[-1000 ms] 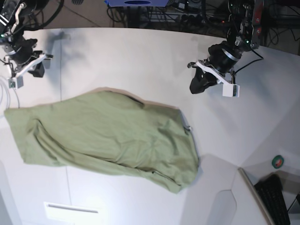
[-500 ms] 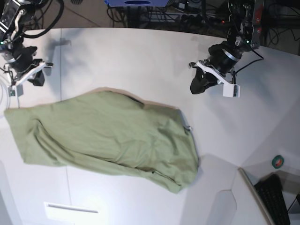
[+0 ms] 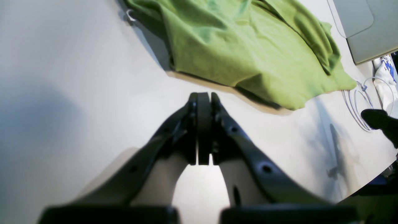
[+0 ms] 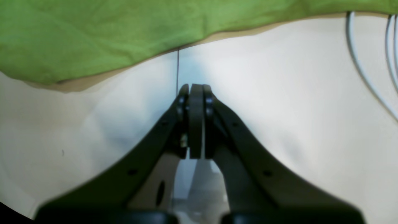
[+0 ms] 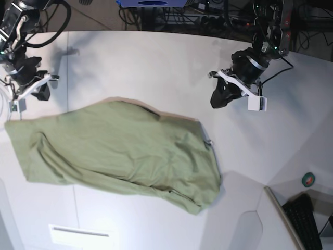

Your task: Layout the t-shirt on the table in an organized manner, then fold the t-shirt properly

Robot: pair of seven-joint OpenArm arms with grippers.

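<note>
1. Base view: the t-shirt (image 5: 112, 151) lies in a slanted, rumpled heap on the table (image 5: 156, 67), one end near the table's left side, the other bunched toward the middle; no sleeve shape can be made out, so the laying-out step looks unfinished.
2. Left gripper (image 5: 217, 99) hangs over bare tabletop — on this view's right, apart from the cloth; in its wrist view the left gripper (image 3: 203, 96) has its jaws pressed together on nothing, the green edge just ahead of the tips.
3. Right gripper (image 5: 40, 91) sits at the far left, just above the shirt's corner; its wrist view shows the right gripper (image 4: 196, 88) likewise clamped empty, tips pointed along the dark seam (image 4: 177, 70) toward the hem.
4. White cables (image 4: 367, 62) trail beside that corner — a likely snag.
5. Both arms flank the cloth, probably so each can take one end and pull it flat; both would have to open first.
</note>
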